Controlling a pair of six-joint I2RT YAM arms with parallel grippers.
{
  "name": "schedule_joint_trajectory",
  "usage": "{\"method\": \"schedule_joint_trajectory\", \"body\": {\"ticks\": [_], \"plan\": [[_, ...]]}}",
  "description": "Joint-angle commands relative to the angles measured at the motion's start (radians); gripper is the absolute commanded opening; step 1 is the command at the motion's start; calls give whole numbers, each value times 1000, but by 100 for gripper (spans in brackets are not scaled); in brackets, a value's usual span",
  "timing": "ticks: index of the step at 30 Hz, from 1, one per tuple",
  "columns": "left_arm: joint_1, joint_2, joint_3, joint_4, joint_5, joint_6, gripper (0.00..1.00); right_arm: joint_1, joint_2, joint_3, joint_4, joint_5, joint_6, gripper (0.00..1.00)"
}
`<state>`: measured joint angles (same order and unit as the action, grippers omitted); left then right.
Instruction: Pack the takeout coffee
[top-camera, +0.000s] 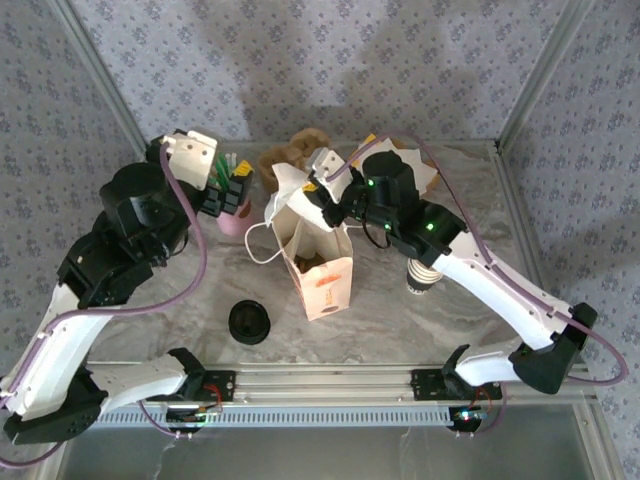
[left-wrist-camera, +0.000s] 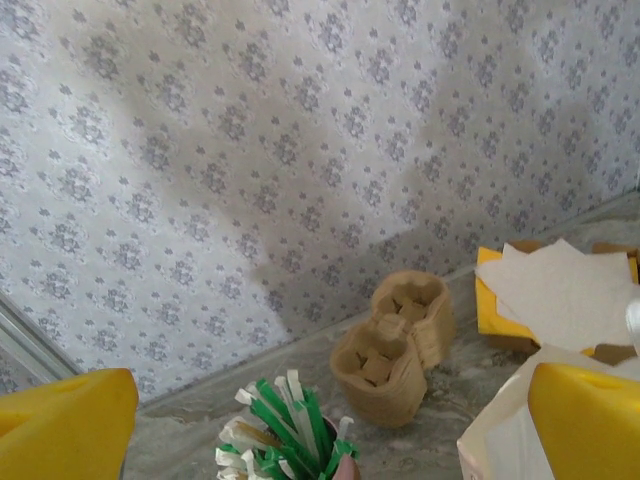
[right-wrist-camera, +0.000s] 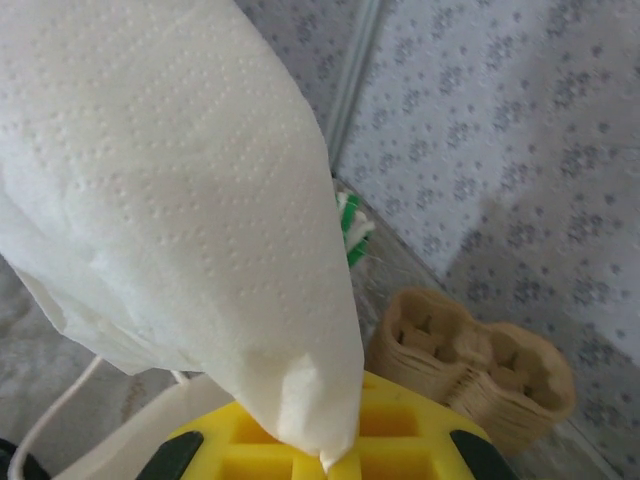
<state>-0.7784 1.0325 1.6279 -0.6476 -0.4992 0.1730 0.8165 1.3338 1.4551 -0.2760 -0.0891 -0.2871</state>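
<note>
Napkin (right-wrist-camera: 190, 200), white, is pinched tight in the right gripper (right-wrist-camera: 330, 455); the left gripper (left-wrist-camera: 325, 425) gapes wide, holding nothing.

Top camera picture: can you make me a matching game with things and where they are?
Things:
1 napkin
2 green sticks
3 cardboard cup tray
4 stack of paper cups

Places:
A in the pink cup
B right of the paper bag
C pinched in the right end effector
D by the back wall

Pairs: 1-C, 2-A, 3-D, 4-B
</note>
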Motion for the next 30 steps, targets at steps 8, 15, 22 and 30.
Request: {"method": "schedule_joint_trajectory", "body": {"ticks": [8,15,22,30], "plan": [[28,-41,-39,47,-7,-3,100,26,44,-17,7,168,-20,0],[44,-55,-51,46,4,-13,100,55,16,26,-51,183,-49,0],[48,-62,-55,48,13,-27,100,81,0,71,-136,256,-128,0],[48,-73,-51,43,8,-27,100,128,-2,117,-172,325,-182,0]]}}
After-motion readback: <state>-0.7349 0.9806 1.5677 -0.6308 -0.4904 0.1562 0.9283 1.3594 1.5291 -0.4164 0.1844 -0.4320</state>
